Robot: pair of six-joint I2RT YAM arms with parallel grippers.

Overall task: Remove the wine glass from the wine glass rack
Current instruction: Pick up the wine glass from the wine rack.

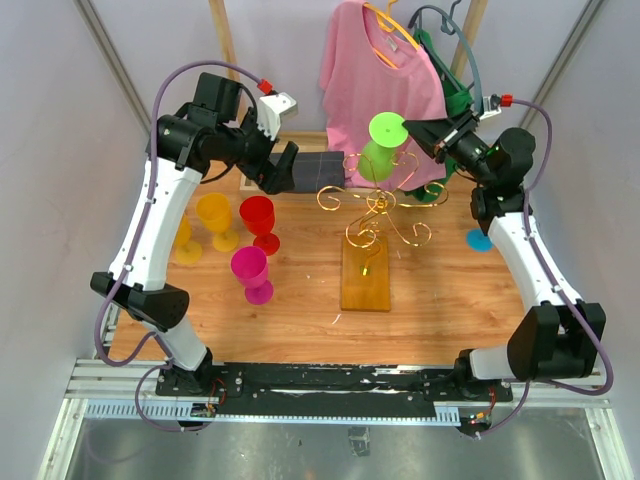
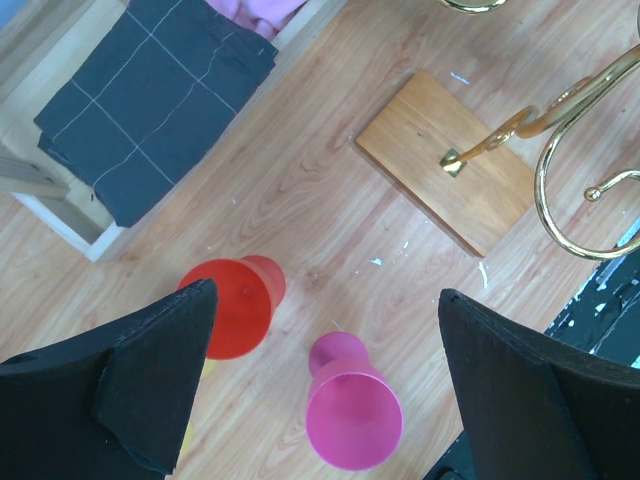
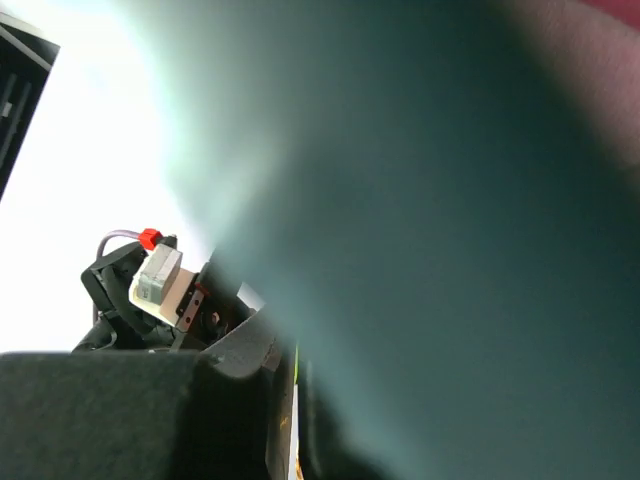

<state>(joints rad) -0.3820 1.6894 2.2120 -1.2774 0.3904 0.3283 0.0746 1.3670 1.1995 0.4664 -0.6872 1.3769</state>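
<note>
The green wine glass (image 1: 383, 148) hangs foot-up at the far side of the wine glass rack (image 1: 372, 215), among its far gold curls; I cannot tell whether its foot is clear of the wire. The right claw (image 1: 420, 136) is clamped tight on it up by the foot, probably because the glass has to slide sideways out of the wire. That wrist's camera shows mostly a close green blur. The left claw (image 2: 328, 295) gapes wide and holds nothing, hovering over the far left of the desk (image 1: 300, 300), seemingly parked clear of the work. There is one rack and one green glass. Four more glasses stand at the left: two yellow glasses (image 1: 215, 215), one red glass (image 1: 258, 218) and one magenta glass (image 1: 250, 268). A blue piece (image 1: 480, 240) by the right arm is too hidden to name.
</note>
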